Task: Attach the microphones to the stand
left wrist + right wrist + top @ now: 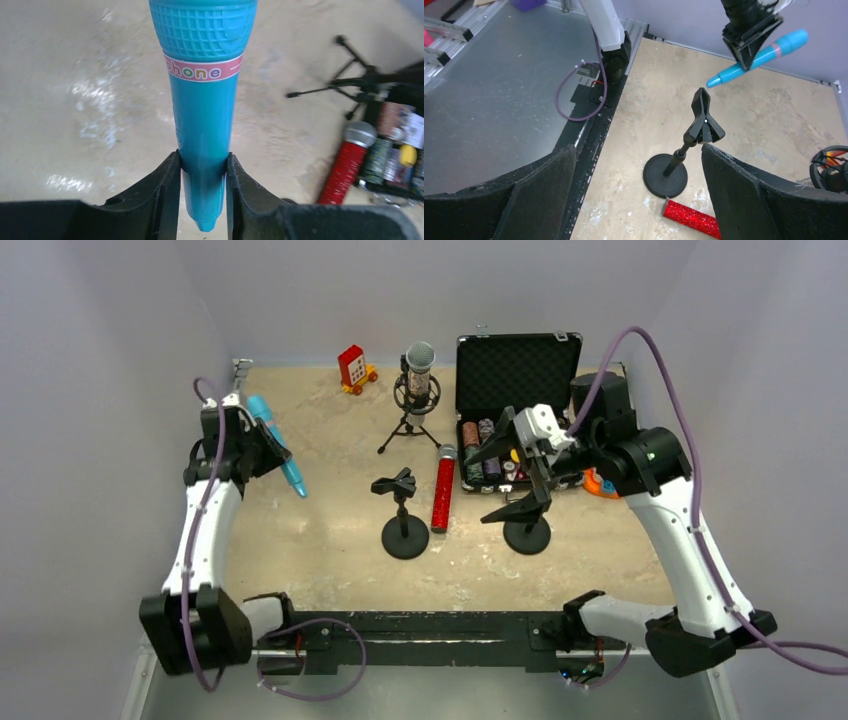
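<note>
Left fingers (162, 192) tight; right fingers (536, 195) wide apart.

Pink band (202, 70) round the light-blue microphone (202, 120), just under the ribbed head: "phone" in multicoloured letters, start hidden by the curve, possibly the tail of a longer word. Labels inside the black case (518, 368): too blurred to read.

The beige worktop (330, 540) carries a round-based stand (404, 530) with a red-glitter microphone (443, 490) lying just beside it, a second round-based stand (527, 537), a tripod stand (408, 432) holding a silver microphone (420, 360), an open black case (517, 375) and a red toy (353, 368).
</note>
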### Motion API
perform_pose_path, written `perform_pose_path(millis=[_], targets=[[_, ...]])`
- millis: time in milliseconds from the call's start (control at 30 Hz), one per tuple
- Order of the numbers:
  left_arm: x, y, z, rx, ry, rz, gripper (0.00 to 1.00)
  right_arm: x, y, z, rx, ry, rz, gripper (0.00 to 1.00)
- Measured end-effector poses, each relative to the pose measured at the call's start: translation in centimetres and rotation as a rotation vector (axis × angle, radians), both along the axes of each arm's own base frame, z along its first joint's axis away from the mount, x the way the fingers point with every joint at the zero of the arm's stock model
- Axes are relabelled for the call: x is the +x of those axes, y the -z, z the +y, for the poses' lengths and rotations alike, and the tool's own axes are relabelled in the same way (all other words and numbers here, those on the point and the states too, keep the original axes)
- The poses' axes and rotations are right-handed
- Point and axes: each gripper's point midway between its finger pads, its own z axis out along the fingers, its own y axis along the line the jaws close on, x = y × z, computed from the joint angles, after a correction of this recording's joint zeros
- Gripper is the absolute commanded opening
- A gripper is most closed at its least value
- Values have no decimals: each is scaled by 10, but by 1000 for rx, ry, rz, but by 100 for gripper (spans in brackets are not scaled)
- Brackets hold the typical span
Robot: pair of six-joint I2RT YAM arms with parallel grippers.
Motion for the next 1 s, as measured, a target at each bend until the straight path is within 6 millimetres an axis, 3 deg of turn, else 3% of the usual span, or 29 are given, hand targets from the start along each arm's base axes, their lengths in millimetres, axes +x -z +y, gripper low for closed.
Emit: perform_pose_path(millis=[133, 267, 433, 567, 667, 800, 1000], targets=[[-4, -63, -27, -51, 112, -281, 0, 6, -2, 14, -39, -18, 77, 97], [-14, -140, -58, -93, 240, -570, 0, 14, -19, 34, -54, -21, 123, 96], [-41, -239, -105, -174, 425, -860, 0, 29, -43, 63, -38, -2, 154, 96], [-68, -296, -152, -274, 589, -1003, 0, 47, -55, 87, -20, 39, 176, 97], [-90, -322, -185, -364, 703, -1067, 0, 61, -64, 101, -6, 71, 186, 97], [-110, -339, -219, -468, 808, -1095, 0, 75, -66, 111, 3, 125, 214, 97], [-113, -338, -245, -528, 851, -1079, 0, 80, -58, 112, 5, 172, 275, 93]])
